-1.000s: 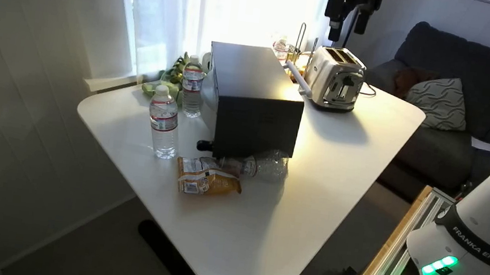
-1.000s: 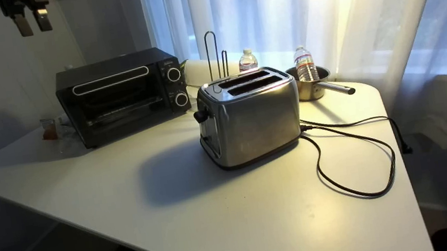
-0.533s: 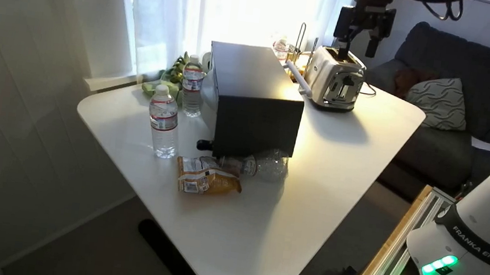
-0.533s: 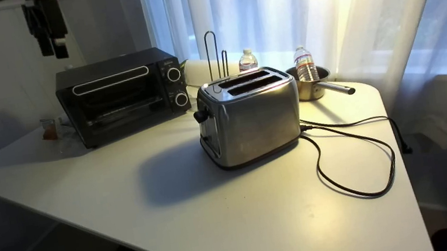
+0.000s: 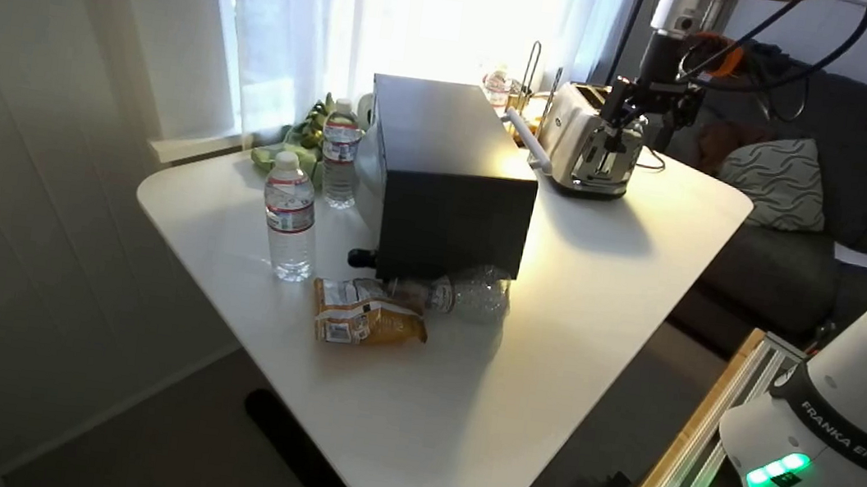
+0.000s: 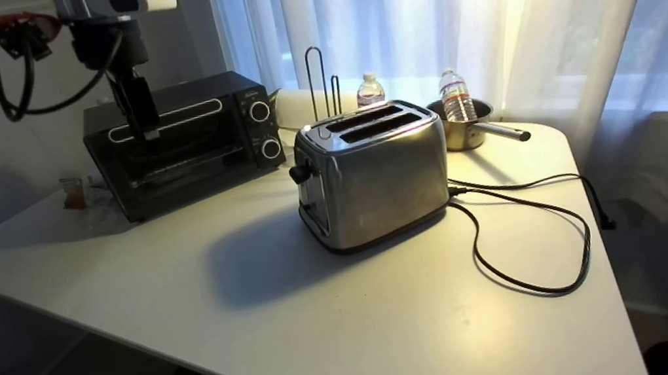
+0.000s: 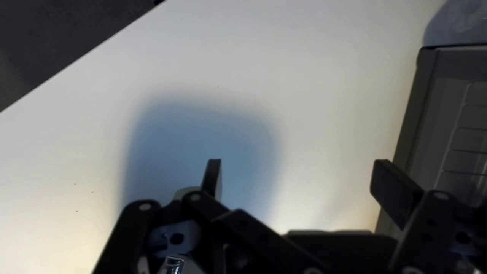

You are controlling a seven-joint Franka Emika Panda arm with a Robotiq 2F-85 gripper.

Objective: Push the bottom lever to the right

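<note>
A silver two-slot toaster [image 6: 386, 180] stands on the white table and shows in both exterior views [image 5: 570, 140]. Its black upper lever [image 6: 300, 173] sticks out of the front face. A small dark lower lever [image 6: 309, 208] sits below it, too small to see clearly. My gripper [image 7: 298, 167] is open and empty, with its fingers [image 7: 395, 190] wide apart above the table. In an exterior view the gripper [image 5: 640, 132] overlaps the toaster's front. In an exterior view its fingertips [image 6: 151, 135] show before the toaster oven, apart from the toaster. The wrist view shows no lever.
A black toaster oven [image 5: 453, 221] stands beside the gripper, at the right of the wrist view [image 7: 456, 125]. Water bottles [image 5: 290, 218] and a snack bag [image 5: 366, 318] lie around it. A pot [image 6: 465, 135] and a black cord [image 6: 561, 292] are behind the toaster.
My gripper has come down from high above the table to near the height of the toaster's top. In an exterior view it also turned, so its fingers now overlap. The toaster has not moved.
</note>
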